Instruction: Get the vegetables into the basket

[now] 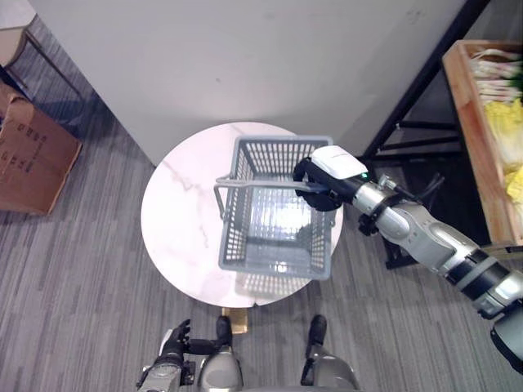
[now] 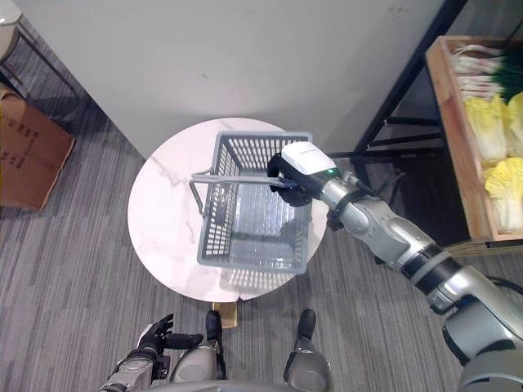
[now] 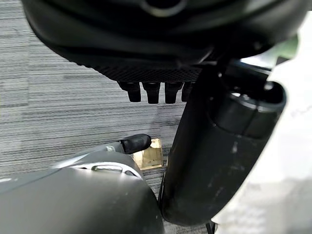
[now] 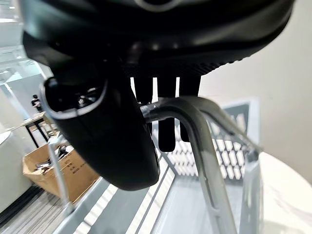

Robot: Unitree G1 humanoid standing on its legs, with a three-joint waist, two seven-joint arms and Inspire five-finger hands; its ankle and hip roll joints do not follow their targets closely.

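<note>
A grey plastic basket (image 1: 233, 214) stands empty on a round white marble table (image 1: 180, 212). My right hand (image 1: 323, 175) reaches in from the right, curled round the basket's raised wire handle (image 1: 253, 185). In the right wrist view the handle (image 4: 200, 131) runs between the thumb and the fingers (image 4: 165, 112). Pale cabbages (image 2: 490, 122) and leeks (image 2: 478, 61) lie in a wooden crate (image 2: 448, 122) on a rack at the far right. My left hand (image 2: 155, 339) hangs low beside the table's near edge, open and holding nothing.
A white wall stands right behind the table. The black rack frame (image 1: 409, 106) carrying the crate is close to the table's right side. A cardboard box (image 1: 33, 155) sits on the floor at the left. A small wooden block (image 1: 237, 318) lies under the table's near edge.
</note>
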